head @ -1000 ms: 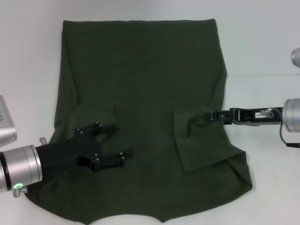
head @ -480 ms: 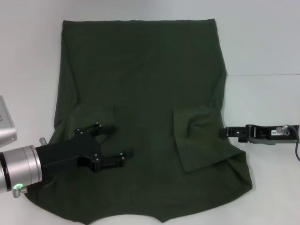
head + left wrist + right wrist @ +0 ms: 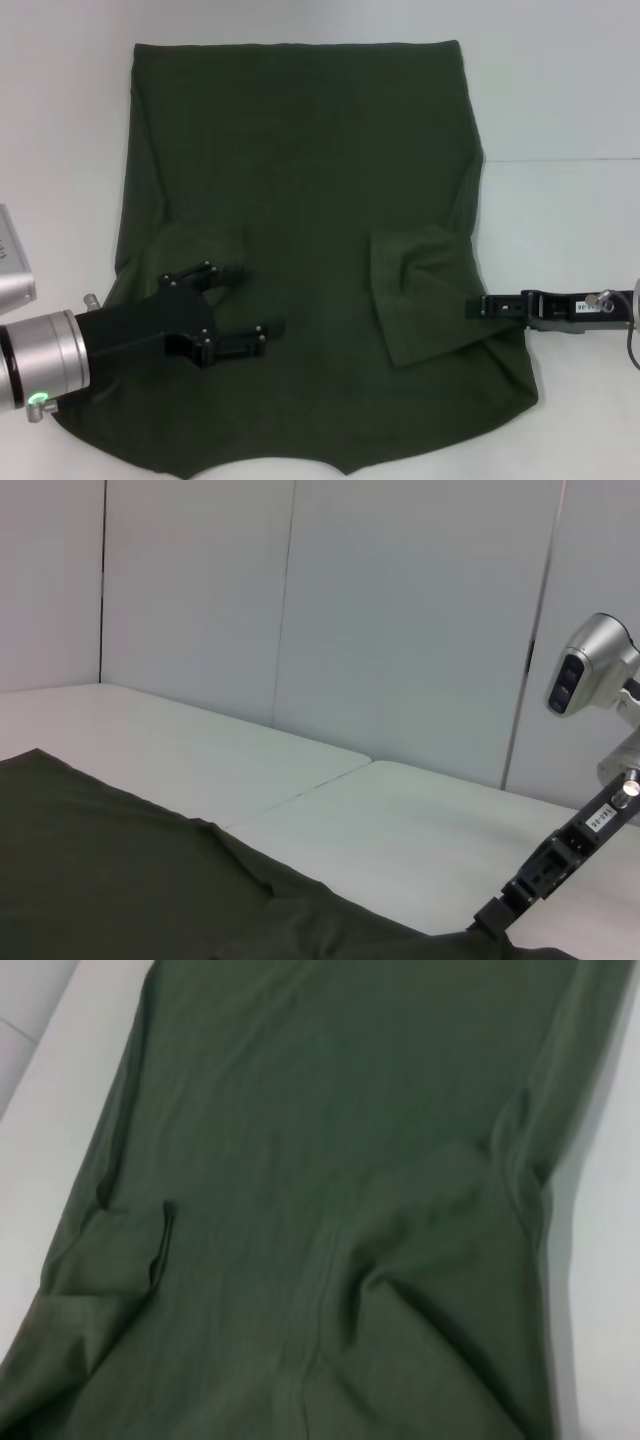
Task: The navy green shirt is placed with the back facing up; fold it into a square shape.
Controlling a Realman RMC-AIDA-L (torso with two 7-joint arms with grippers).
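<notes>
Left gripper (image 3: 240, 305), spread open over the soft, limp navy green shirt (image 3: 300, 180), should pinch its folded-in sleeve edge.

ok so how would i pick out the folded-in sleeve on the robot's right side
Start from the navy green shirt spread flat over the white table. Go to its edge on the robot's right, about level with the right gripper, which sits just outside the cloth. The right sleeve is the creased flap doubled inward there, larger and more wrinkled than the small left flap.
</notes>
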